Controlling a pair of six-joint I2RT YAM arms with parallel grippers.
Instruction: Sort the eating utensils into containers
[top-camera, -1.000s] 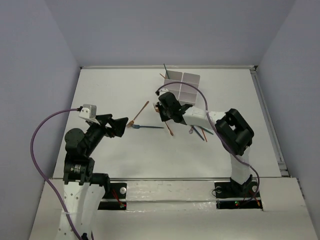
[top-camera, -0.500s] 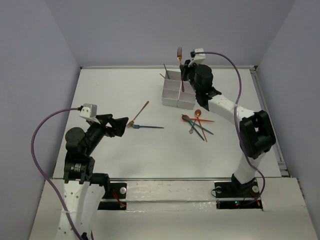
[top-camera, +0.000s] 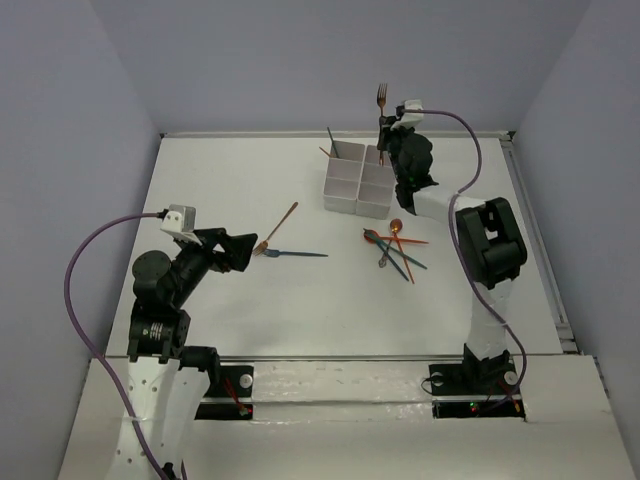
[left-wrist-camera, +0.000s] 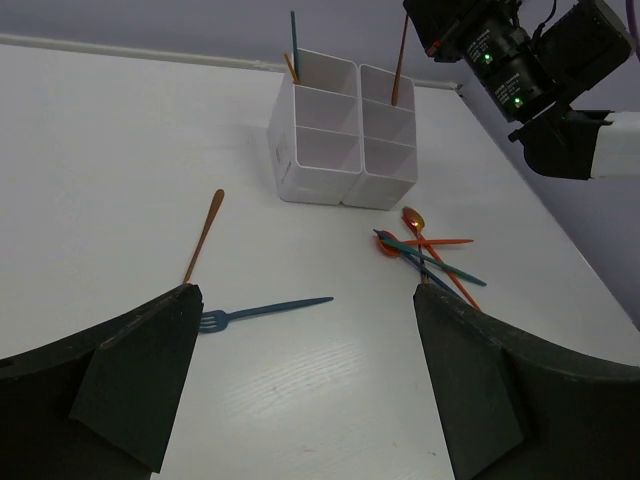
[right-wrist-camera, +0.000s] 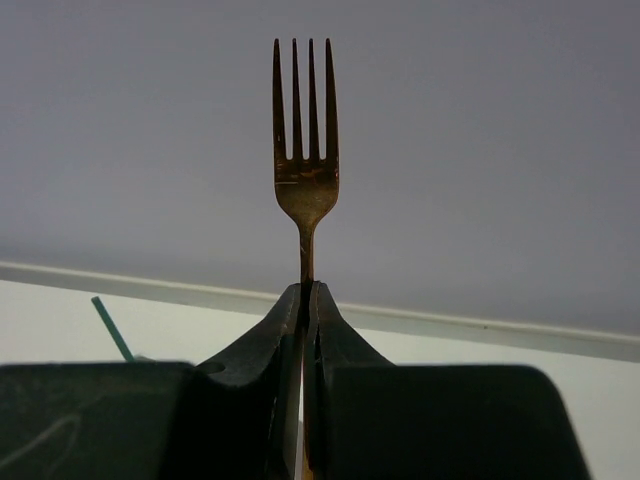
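Observation:
The white six-compartment container (top-camera: 358, 180) stands at the back of the table. My right gripper (top-camera: 386, 135) is shut on an orange-brown fork (top-camera: 381, 98), upright with tines up, over the container's back right compartment. In the right wrist view the fork (right-wrist-camera: 306, 180) rises from the shut jaws (right-wrist-camera: 308, 292). In the left wrist view its handle (left-wrist-camera: 399, 60) reaches into that compartment. A teal utensil (left-wrist-camera: 294, 40) and an orange one stand in the back left compartment. My left gripper (top-camera: 252, 250) is open and empty beside a teal fork (top-camera: 297, 254) and an orange utensil (top-camera: 281, 227).
A pile of several orange and teal utensils (top-camera: 396, 246) lies on the table in front of the container, also in the left wrist view (left-wrist-camera: 430, 255). Purple cables run along both arms. A rail edges the table's right side (top-camera: 535, 235).
My right gripper carried the orange fork from the table's middle up and back to the container, then shifted right to the back right compartment. The left arm has hardly moved.

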